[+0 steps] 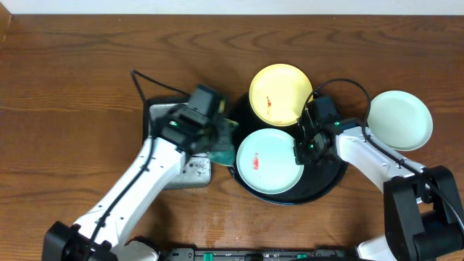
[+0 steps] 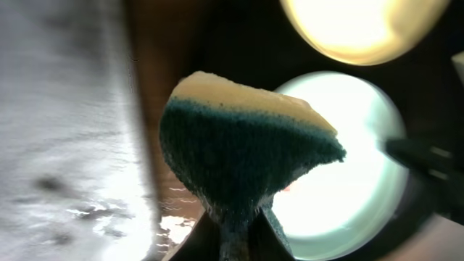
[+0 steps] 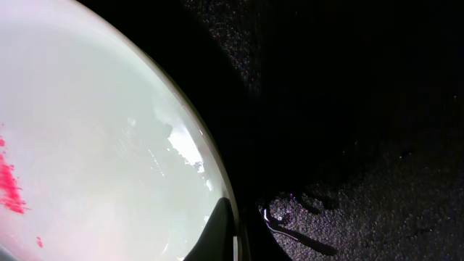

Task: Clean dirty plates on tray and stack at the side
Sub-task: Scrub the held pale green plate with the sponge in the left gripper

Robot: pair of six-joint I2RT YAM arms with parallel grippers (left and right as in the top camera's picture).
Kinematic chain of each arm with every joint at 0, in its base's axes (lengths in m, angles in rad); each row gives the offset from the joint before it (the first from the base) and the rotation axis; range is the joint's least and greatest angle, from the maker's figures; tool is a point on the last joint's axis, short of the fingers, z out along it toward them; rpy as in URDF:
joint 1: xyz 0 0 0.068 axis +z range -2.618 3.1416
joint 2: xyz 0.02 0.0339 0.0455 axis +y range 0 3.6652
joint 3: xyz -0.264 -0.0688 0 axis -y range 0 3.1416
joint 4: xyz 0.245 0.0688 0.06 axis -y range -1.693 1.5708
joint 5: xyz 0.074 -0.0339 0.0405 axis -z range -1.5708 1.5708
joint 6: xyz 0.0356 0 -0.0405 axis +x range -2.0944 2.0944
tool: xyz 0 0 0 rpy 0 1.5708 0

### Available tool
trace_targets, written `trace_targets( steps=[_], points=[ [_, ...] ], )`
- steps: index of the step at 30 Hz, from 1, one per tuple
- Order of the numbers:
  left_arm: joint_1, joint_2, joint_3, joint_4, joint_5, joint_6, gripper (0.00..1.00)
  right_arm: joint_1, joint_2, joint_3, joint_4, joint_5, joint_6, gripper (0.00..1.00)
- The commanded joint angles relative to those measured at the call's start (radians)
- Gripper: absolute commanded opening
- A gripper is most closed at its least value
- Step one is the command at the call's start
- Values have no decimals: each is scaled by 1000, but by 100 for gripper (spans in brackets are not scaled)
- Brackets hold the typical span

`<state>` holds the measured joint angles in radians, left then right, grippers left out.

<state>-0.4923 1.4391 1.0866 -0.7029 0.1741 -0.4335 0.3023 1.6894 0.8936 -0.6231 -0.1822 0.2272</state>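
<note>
The black tray [image 1: 330, 181] holds a mint-white plate [image 1: 272, 163] with a red smear. A pale yellow plate [image 1: 280, 93] with a red smear rests on the tray's far rim. A second mint-white plate [image 1: 400, 119] lies on the table to the right, with no smear showing. My left gripper [image 2: 235, 243] is shut on a green and yellow sponge [image 2: 246, 156] and holds it just left of the smeared mint plate [image 2: 355, 174]. My right gripper [image 3: 235, 235] pinches that plate's right rim [image 3: 109, 145], one finger on top; the other finger is hidden against the tray [image 3: 348, 109].
A grey metal pan [image 1: 174, 170] with wet patches lies on the wooden table left of the tray, under my left arm; it also shows in the left wrist view [image 2: 65, 109]. A black cable [image 1: 145, 83] runs behind it.
</note>
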Motion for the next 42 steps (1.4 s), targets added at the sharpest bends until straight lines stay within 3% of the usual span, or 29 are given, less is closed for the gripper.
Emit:
trace_targets(
  steps=[1,9,12,17,24,34,38,42],
  points=[
    [-113,88,17,86,40,-166,7,7,14,-5,3,103,11,1],
    [-218,356,17,368,246,-285,7,7,14,-5,-3,103,11,1],
    [-229,445,17,410,296,-346,8,7,14,-5,-8,103,11,1],
    [-222,527,17,329,235,-354,7,7,14,-5,-14,103,11,1],
    [-210,521,19,47,-223,-353,7,7,14,-5,-16,103,11,1],
    [-209,521,129,-195,-481,-353,8,7,14,-5,-20,103,10,1],
    [-210,525,124,-142,-441,-353,8,7,14,-5,-20,103,3,1],
    [-212,540,120,-34,-217,-353,7,7,14,-5,-20,103,4,1]
  ],
)
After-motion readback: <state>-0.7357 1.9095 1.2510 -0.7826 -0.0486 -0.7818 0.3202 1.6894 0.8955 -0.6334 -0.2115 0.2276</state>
